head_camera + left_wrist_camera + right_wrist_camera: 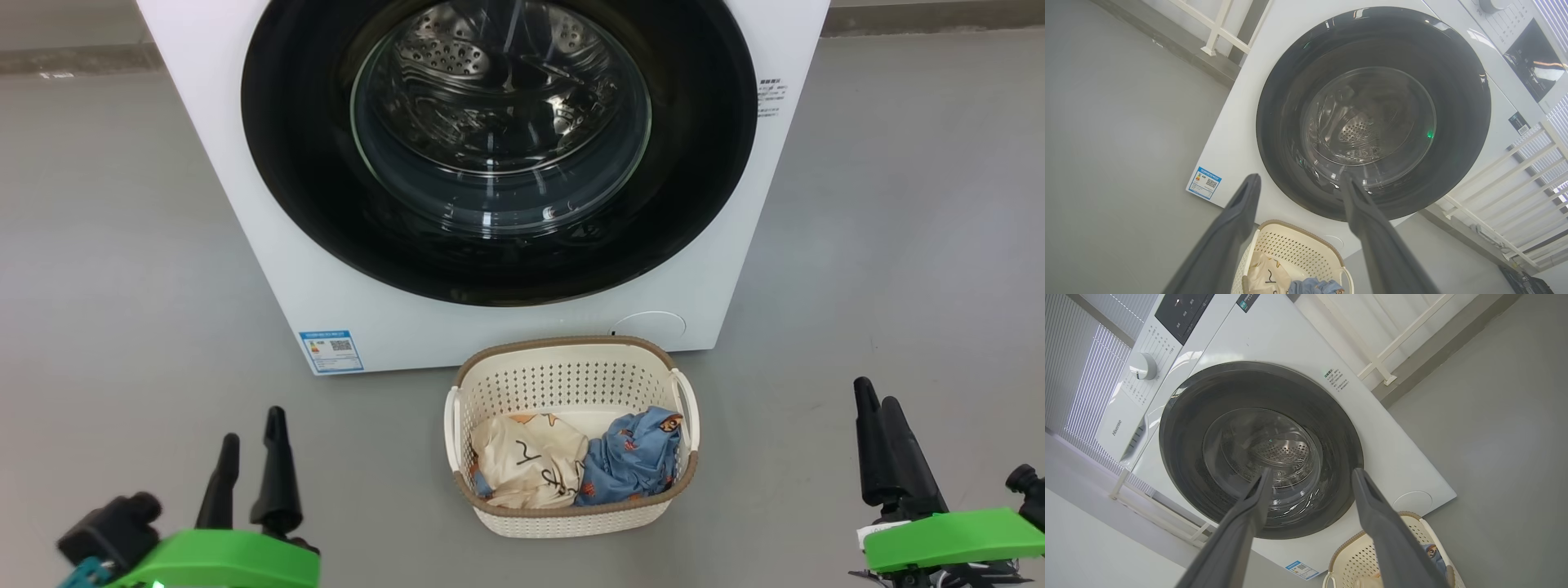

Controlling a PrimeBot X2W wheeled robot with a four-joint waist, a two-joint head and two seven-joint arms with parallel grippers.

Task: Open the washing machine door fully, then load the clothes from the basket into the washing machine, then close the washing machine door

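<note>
LAUNDRY ROOM: A PrimeBot X2W faces the washing machine (326, 294) at 12 o'clock in the head view. The round washing machine door (500, 139) sits flush against the white front and is, by all appearances, shut. The basket (563, 380) stands on the grey floor (122, 245) at 6 o'clock from the door, just in front of the machine's foot. The clothes (571, 461) are heaped in its near half, the cream garment (526, 457) at 9 o'clock touching the blue garment (633, 457) at 3 o'clock. The left gripper (253, 426) hovers at 7 o'clock of the frame and the right gripper (878, 394) at 4 o'clock, both well apart from basket and door. Each wrist view shows its fingers spread wide with nothing between them. A blue label (331, 351) marks the machine's front at 7 o'clock from the door.

The opening step looks not yet begun. The door is likely rigid and fairly heavy, its glossy black rim slippery and its glass bowl no place for a grip. The rim's outer edge, opposite the hinge, seems the spot to hook a finger, though no handle recess can be made out. The clothes should be light and limp. Pinching a raised fold from above should lift each, though trailing cloth could catch the basket's rim.
</note>
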